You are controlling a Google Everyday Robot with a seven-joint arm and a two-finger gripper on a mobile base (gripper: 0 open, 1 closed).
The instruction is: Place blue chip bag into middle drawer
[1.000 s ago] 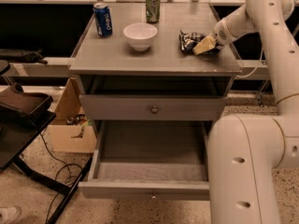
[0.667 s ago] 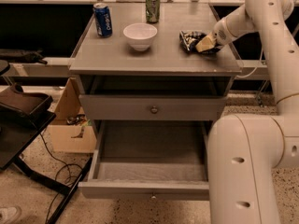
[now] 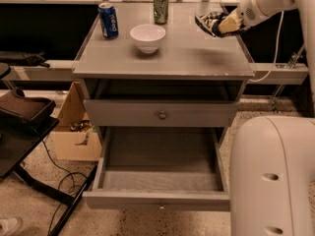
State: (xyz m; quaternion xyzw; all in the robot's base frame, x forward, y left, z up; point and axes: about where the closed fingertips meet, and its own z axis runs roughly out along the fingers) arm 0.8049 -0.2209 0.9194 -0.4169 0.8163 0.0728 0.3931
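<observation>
The blue chip bag (image 3: 207, 19), dark and crumpled with white print, hangs in the air above the back right of the cabinet top (image 3: 197, 58). My gripper (image 3: 221, 26) comes in from the right and is shut on the bag's right end. A shadow lies on the top below it. The middle drawer (image 3: 112, 154) is pulled open low in front, with a bare grey floor and a small knob on its front. The grey knobbed drawer front (image 3: 161, 115) above it is closed.
A blue soda can (image 3: 108, 19), a green can (image 3: 160, 6) and a white bowl (image 3: 147, 36) stand on the cabinet top. A cardboard box (image 3: 74, 134), a black stand (image 3: 24, 113) and cables lie to the left. My white body (image 3: 273, 178) fills the lower right.
My gripper has lifted the chip bag off the cabinet top; the bag now hangs higher and slightly to the right. Cans, bowl and drawers have not moved.
</observation>
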